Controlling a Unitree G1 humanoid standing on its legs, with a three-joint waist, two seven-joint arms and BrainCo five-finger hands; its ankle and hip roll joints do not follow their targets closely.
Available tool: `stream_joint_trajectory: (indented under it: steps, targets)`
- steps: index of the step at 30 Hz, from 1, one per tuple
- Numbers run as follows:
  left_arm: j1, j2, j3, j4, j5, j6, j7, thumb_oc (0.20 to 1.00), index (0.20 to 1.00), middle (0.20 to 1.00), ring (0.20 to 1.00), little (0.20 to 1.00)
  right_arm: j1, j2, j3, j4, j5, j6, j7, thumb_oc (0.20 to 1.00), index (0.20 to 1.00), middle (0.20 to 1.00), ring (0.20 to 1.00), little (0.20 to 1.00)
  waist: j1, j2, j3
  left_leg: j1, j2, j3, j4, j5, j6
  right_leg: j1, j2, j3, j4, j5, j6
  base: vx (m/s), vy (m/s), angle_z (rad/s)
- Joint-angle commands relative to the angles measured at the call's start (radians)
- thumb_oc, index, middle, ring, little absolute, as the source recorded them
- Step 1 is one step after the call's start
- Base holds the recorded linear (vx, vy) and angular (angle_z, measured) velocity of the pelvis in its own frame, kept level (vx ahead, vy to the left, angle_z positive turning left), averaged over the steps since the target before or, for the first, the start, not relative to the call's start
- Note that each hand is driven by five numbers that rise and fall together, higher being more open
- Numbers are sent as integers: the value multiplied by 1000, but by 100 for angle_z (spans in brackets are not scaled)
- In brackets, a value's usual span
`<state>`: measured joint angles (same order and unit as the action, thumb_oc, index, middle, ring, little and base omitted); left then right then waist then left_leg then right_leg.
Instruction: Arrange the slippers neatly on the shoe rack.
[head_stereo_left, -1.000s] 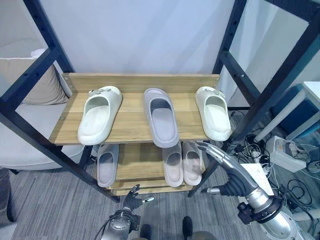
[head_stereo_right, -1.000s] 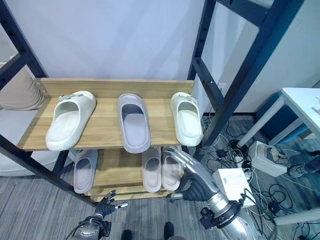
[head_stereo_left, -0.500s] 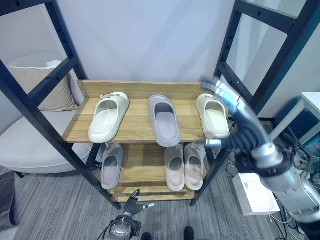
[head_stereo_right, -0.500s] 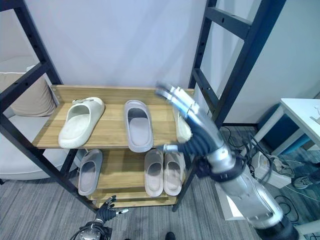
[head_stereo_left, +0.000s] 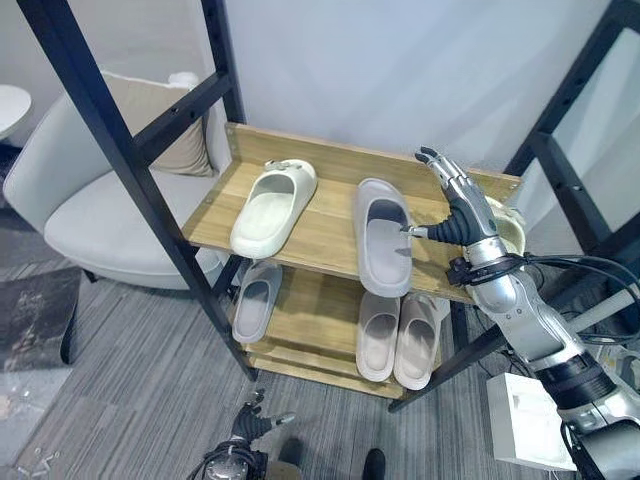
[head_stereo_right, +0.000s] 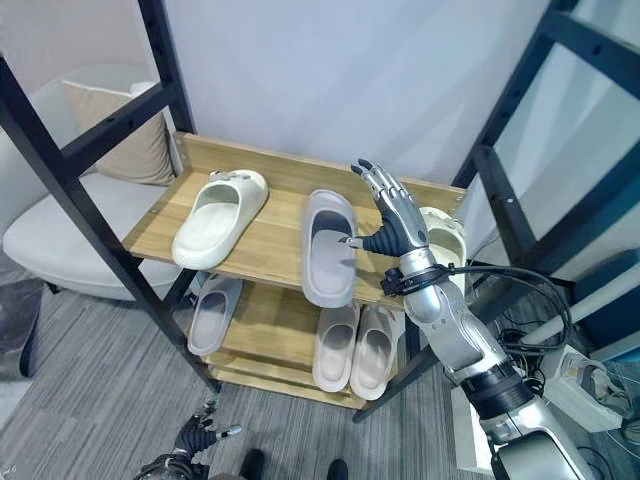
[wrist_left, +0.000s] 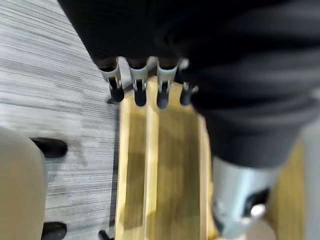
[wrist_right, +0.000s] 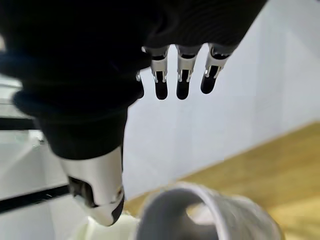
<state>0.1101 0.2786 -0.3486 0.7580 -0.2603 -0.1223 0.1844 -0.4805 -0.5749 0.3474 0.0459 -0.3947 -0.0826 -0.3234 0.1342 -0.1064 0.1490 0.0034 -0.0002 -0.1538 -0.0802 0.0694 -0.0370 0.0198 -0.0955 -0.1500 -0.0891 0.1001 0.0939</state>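
Note:
The wooden shoe rack's top shelf (head_stereo_left: 325, 225) holds a cream slipper (head_stereo_left: 272, 207) at the left and a grey slipper (head_stereo_left: 385, 235) in the middle. A second cream slipper (head_stereo_right: 443, 235) at the right is partly hidden behind my right hand (head_stereo_right: 395, 215). That hand is open with straight fingers (wrist_right: 182, 80), hovering between the grey and right cream slippers, its thumb pointing at the grey one (wrist_right: 200, 210). The lower shelf carries a grey slipper (head_stereo_left: 257, 300) and a beige pair (head_stereo_left: 398, 338). My left hand (head_stereo_left: 245, 428) hangs open near the floor.
A pale armchair (head_stereo_left: 90, 210) with a cushion stands left of the rack. Black slanted frame posts (head_stereo_left: 130, 170) cross in front of the rack on both sides. A white box (head_stereo_left: 520, 420) and cables lie on the floor at the right.
My right hand rose from below the top shelf and now hovers beside the grey slipper. The camera has shifted, so the rack sits differently in view. The slippers have not moved, but the left hand has shifted a little.

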Motion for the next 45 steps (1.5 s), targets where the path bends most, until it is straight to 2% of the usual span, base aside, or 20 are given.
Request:
stream_joint_trajectory:
  steps: [1, 10, 11, 12, 13, 14, 16, 24, 27, 30, 34, 35, 36, 38, 39, 40, 42, 43, 44, 45]
  targets:
    - [-39, 20, -3, -4, -20, -39, -16, 1000, 1000, 1000, 1000, 1000, -163, -5, 27, 38, -17, 0, -28, 1000, 1000, 1000, 1000, 1000, 58, -6, 20, 17, -23, -16, -1, -72, 31, 80, -42, -24, 7, -78, 58, 36, 21, 12]
    - [-54, 26, -19, -6, -26, -52, -12, 1000, 1000, 1000, 1000, 1000, -252, 14, 95, 278, -66, 41, -55, 1000, 1000, 1000, 1000, 1000, 97, -11, 37, -7, -30, -43, 7, -71, 28, 76, -44, -52, 2, -84, 59, 22, 13, 9]
    - [-58, 30, -26, -9, -29, -56, -10, 1000, 1000, 1000, 1000, 1000, -292, 4, 120, 366, -96, 62, -67, 959, 959, 959, 959, 959, 107, -13, 40, -10, -31, -47, 11, -72, 27, 76, -43, -54, 2, -84, 58, 6, 9, 5]
    - [-59, 30, -25, -9, -29, -56, -10, 1000, 1000, 1000, 1000, 1000, -296, 6, 122, 372, -96, 60, -69, 790, 790, 790, 790, 790, 107, -12, 40, -11, -31, -47, 12, -73, 27, 75, -43, -53, 2, -84, 58, 10, 14, 3]
    - [-61, 34, -28, -16, -31, -58, -6, 1000, 1000, 1000, 1000, 1000, -324, -3, 130, 407, -106, 71, -81, 545, 545, 545, 545, 545, 110, -12, 41, -12, -32, -48, 12, -73, 28, 75, -43, -53, 2, -85, 59, 0, 0, 0]
    - [-61, 34, -28, -16, -32, -57, -6, 1000, 1000, 1000, 1000, 1000, -326, -2, 131, 409, -106, 71, -82, 511, 511, 511, 511, 511, 110, -12, 42, -12, -32, -47, 12, -73, 28, 75, -43, -53, 2, -85, 59, 0, 0, 0]
    - [-63, 33, -28, -8, -28, -58, -4, 1000, 1000, 1000, 1000, 1000, -329, 10, 123, 452, -93, 73, -93, 200, 200, 200, 200, 200, 109, -10, 41, -10, -30, -47, 10, -71, 27, 76, -43, -52, 2, -85, 58, 0, 0, 0]
    - [-60, 25, -35, 4, -25, -53, -9, 1000, 1000, 1000, 1000, 1000, -303, 9, 113, 478, -55, 70, -89, 200, 200, 200, 200, 200, 95, 5, 25, 0, -26, -53, -1, -65, 19, 85, -44, -62, 2, -90, 57, -2, 0, 2]
    - [-64, 19, -32, 7, -19, -45, -7, 1000, 1000, 1000, 1000, 1000, -242, 7, 47, 353, -10, 55, -105, 200, 200, 200, 200, 200, 81, 15, 19, 4, -24, -49, -5, -60, 16, 87, -45, -65, 2, -90, 56, -4, -5, 3]
    - [-72, -6, -4, 41, -8, -29, 5, 1000, 1000, 1000, 1000, 1000, -106, 29, -127, 6, 41, 4, -140, 200, 200, 200, 200, 200, 45, 32, 5, 5, -23, -47, -7, -49, 14, 88, -48, -66, 2, -86, 55, -22, -16, 10]
    - [-69, -18, 8, 50, 5, -21, 12, 1000, 1000, 1000, 1000, 1000, -21, 58, -206, -239, 92, -57, -124, 200, 200, 200, 200, 200, 21, 42, -3, 19, -17, -33, -7, -61, 12, 94, -44, -53, 2, -95, 52, -10, -35, 4]
    - [-60, -27, 12, 45, 0, -16, 12, 1000, 1000, 1000, 1000, 1000, 22, 96, -240, -399, 233, -145, -95, 200, 200, 200, 200, 200, 2, 48, -8, 21, -16, -28, -7, -51, 13, 91, -44, -47, 2, -90, 50, 22, -41, -4]
    - [-58, -26, 11, 45, 0, -16, 12, 1000, 1000, 1000, 1000, 1000, 26, 96, -242, -402, 235, -144, -93, 200, 200, 200, 200, 200, 3, 48, -10, 26, -14, -27, -7, -61, 12, 96, -42, -47, 2, -98, 50, -44, -37, -2]
    - [-44, -32, 11, 40, -10, -12, 8, 1000, 1000, 1000, 1000, 1000, 53, 150, -239, -511, 423, -224, -44, 200, 200, 200, 200, 200, -12, 55, -13, 23, -14, -25, -7, -51, 11, 93, -42, -43, 3, -95, 47, -30, -51, -14]
    - [-38, -34, 6, 39, -16, -6, 9, 1000, 1000, 1000, 1000, 1000, 66, 197, -191, -582, 640, -281, 27, 200, 200, 200, 200, 200, -19, 62, -13, 32, -10, -23, -7, -58, 8, 100, -38, -44, 4, -104, 42, -26, -81, -19]
    - [-37, -33, 3, 40, -17, -2, 8, 1000, 1000, 1000, 1000, 1000, 66, 211, -143, -621, 759, -295, 82, 200, 200, 200, 200, 200, -22, 64, -14, 32, -9, -22, -7, -56, 5, 100, -37, -42, 6, -105, 40, -17, -64, -17]
    - [-35, -37, 6, 45, -18, -1, 8, 1000, 1000, 1000, 1000, 1000, 66, 210, -118, -641, 811, -294, 111, 200, 200, 200, 200, 200, -26, 66, -16, 34, -7, -23, -7, -57, 3, 102, -36, -43, 7, -106, 39, -17, -39, -5]
    - [-40, -43, 9, 61, -24, -5, 7, 1000, 1000, 1000, 1000, 1000, 47, 210, -52, -688, 945, -288, 206, 200, 200, 200, 200, 200, -22, 69, -19, 35, -4, -29, -7, -54, -1, 107, -33, -48, 9, -111, 36, -17, -49, -3]
    - [-41, -44, 9, 62, -24, -5, 7, 1000, 1000, 1000, 1000, 1000, 47, 210, -52, -687, 947, -288, 208, 200, 200, 200, 200, 200, -24, 69, -19, 35, -4, -30, -7, -54, -1, 108, -33, -49, 9, -112, 35, -19, -52, -1]
    - [-37, -46, 8, 60, -32, -9, 5, 1000, 1000, 1000, 1000, 1000, 35, 233, 1, -697, 1044, -279, 255, 200, 200, 200, 200, 200, -16, 72, -21, 34, -4, -37, -7, -52, -3, 109, -32, -52, 11, -114, 34, -10, -31, 4]
